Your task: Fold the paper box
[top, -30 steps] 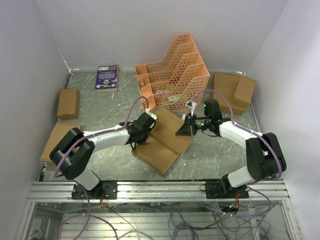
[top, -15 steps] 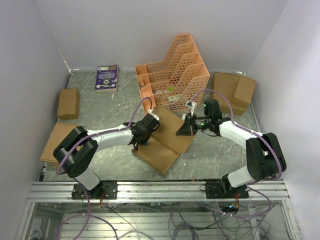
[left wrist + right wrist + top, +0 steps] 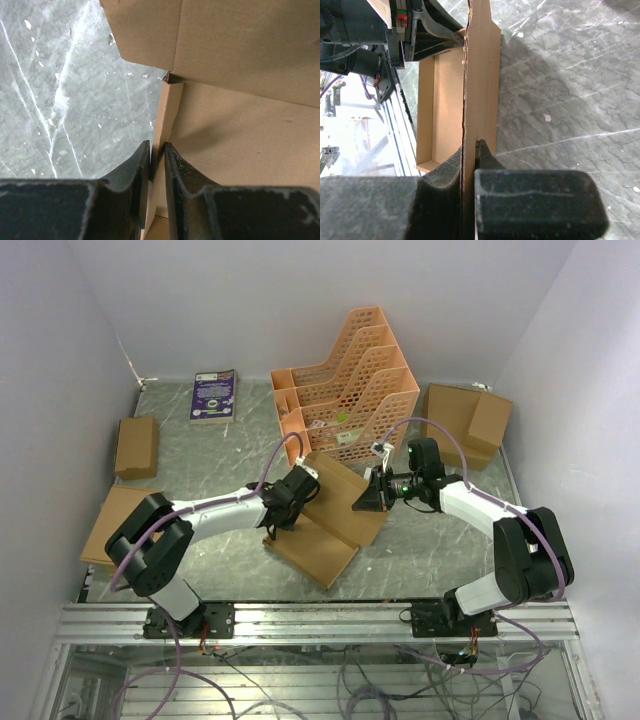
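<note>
The paper box (image 3: 312, 548) is a shallow brown cardboard tray at the table's middle, its lid panel (image 3: 340, 498) raised at a slant behind it. My left gripper (image 3: 272, 528) is at the tray's left end. In the left wrist view its jaws (image 3: 157, 152) stand slightly apart astride a thin upright side flap (image 3: 168, 112), with a dark gap beside the card. My right gripper (image 3: 362, 502) is shut on the lid's right edge. The right wrist view shows the card edge-on (image 3: 481, 75), pinched between the fingers (image 3: 469, 150), and the tray's inside (image 3: 442, 105) beyond.
An orange lattice file rack (image 3: 345, 380) stands just behind the box. A book (image 3: 213, 395) lies at the back left. Other brown cardboard boxes sit at the left (image 3: 136, 445), front left (image 3: 110, 520) and back right (image 3: 468, 420).
My left gripper has stayed almost in place at the box's left end and its jaws have eased apart. The right gripper keeps its grip and has hardly moved.
</note>
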`<state>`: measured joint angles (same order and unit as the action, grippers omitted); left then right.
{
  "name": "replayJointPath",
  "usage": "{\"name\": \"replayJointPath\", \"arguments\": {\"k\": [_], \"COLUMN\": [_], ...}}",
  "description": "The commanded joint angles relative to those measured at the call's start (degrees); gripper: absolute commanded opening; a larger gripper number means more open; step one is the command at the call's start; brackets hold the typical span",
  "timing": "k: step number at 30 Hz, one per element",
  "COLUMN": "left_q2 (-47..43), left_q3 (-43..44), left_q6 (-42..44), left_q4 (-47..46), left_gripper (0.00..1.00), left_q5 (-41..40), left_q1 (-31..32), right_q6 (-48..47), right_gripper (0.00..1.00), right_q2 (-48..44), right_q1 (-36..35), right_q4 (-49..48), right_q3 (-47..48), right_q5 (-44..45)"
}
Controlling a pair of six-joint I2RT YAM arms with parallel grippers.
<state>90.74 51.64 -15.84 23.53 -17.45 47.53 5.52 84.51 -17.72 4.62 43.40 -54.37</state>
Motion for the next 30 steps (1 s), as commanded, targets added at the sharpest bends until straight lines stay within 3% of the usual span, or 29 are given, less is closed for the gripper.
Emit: {"name": "replayJointPath", "arguments": {"k": [1, 4, 8, 14, 23, 27, 30], "left_q2": [-0.8, -0.5, 0.8, 4.3, 3.9, 4.9, 6.2], "left_q3": [1.1, 0.1, 0.1, 3.0, 2.2, 1.9, 2.7], "left_q6": [-2.7, -4.0, -5.4, -5.6, -1.8, -1.3, -0.9], "left_q4": [0.7, 0.9, 1.5, 4.9, 3.5, 3.3, 4.1], "left_gripper": [0.27, 0.24, 0.07, 0.07, 0.18, 0.17, 0.08], "left_q5": [2.5, 2.3, -0.2, -8.9, -6.1, -4.4, -6.5], "left_q1": [0.7, 0.8, 1.0, 4.0, 5.6, 5.9, 7.3], "right_q6": [-1.7, -1.7, -2.1, -5.1, -6.4, -6.2, -6.4], "right_gripper": [0.00, 0.00, 0.00, 0.00, 0.00, 0.00, 0.00], "right_q2": [-1.6, -2.0, -2.0, -2.7, -1.4, -1.5, -1.4], "right_q1": [-0.6, -0.6, -0.7, -0.7, -0.7, -0.7, -0.7], "right_q4": [0.1, -0.1, 0.6, 4.1, 6.0, 5.6, 5.7], "right_q3": [1.6, 1.8, 3.0, 7.8, 11.6, 11.2, 11.1], "right_q5": [0.6, 0.8, 0.6, 2.1, 1.4, 1.0, 0.8]}}
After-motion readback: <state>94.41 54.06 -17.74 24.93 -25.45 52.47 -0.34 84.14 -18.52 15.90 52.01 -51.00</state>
